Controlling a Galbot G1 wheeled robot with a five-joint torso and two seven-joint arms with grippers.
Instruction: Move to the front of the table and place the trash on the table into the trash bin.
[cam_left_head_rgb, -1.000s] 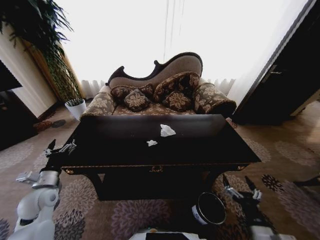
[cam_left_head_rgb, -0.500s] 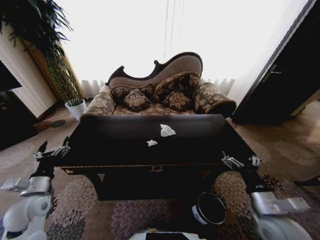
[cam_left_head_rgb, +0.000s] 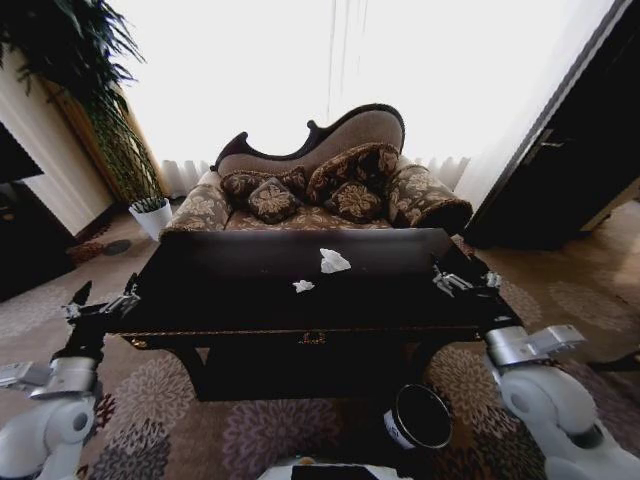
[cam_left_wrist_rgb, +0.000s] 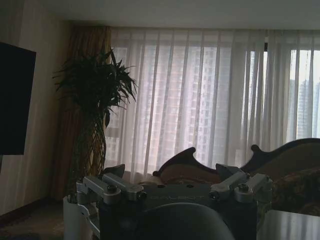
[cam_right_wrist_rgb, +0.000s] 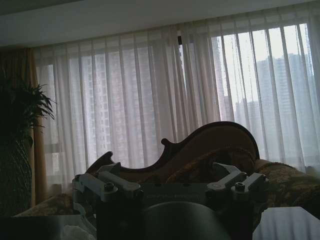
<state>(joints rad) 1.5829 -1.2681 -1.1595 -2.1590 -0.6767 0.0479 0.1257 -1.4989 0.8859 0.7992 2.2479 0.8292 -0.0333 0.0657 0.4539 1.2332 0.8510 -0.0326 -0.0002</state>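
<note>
The black glossy table (cam_left_head_rgb: 250, 310) stands straight ahead of me. Two crumpled white paper wads lie on it, the larger (cam_left_head_rgb: 333, 261) toward the back middle and the smaller (cam_left_head_rgb: 304, 286) just in front of it. A round black trash bin (cam_left_head_rgb: 420, 418) sits on the carpet below the table's front right. My left gripper (cam_left_head_rgb: 102, 299) is open and hovers at the table's left end. At the right end, above the top, my right gripper (cam_left_head_rgb: 466, 281) is also open. Both wrist views show spread, empty fingers (cam_left_wrist_rgb: 107, 187) (cam_right_wrist_rgb: 235, 184) facing the sofa and curtains.
A patterned sofa (cam_left_head_rgb: 320, 185) with cushions stands right behind the table. A white plant pot (cam_left_head_rgb: 152, 215) with a tall plant is at the back left. A dark door is at the right wall. Patterned carpet surrounds the table.
My right arm has risen from low beside the trash bin to the table's right end. The left gripper has shifted slightly outward to the left.
</note>
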